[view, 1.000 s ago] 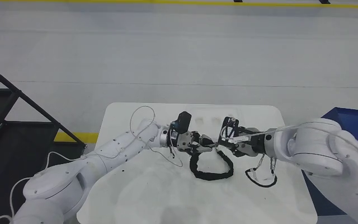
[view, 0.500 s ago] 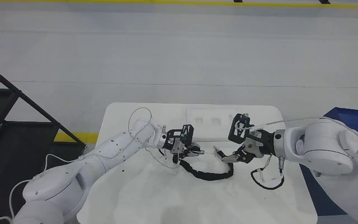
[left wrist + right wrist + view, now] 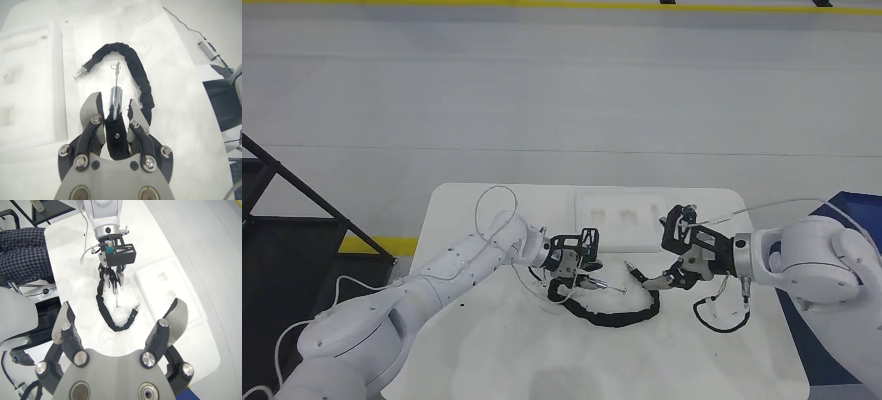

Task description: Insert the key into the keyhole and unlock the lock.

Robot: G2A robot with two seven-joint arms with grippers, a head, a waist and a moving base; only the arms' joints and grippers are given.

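A chain lock in a black fabric sleeve [image 3: 612, 315] lies curved on the white table [image 3: 492, 340]. Its chrome cylinder [image 3: 116, 102] sits between the fingers of my left gripper [image 3: 115, 98], which is opening around the sleeved lock body just behind it. The key [image 3: 117, 72] sticks out of the cylinder's keyhole, its ring resting on the table. The chain's metal pin end [image 3: 80, 73] lies free, apart from the cylinder. My right gripper [image 3: 122, 306] is wide open and empty, hovering just beyond the pin end [image 3: 136, 308] and facing the left gripper [image 3: 113, 280].
A white foam tray [image 3: 617, 215] with moulded recesses sits at the table's far side, close to the pin end. A loop of black cable [image 3: 717, 315] hangs by the right arm. The table's near half is bare.
The right gripper let go of the key and drew back, opening wide. The pin end came out of the cylinder. The left gripper lowered the lock onto the table.
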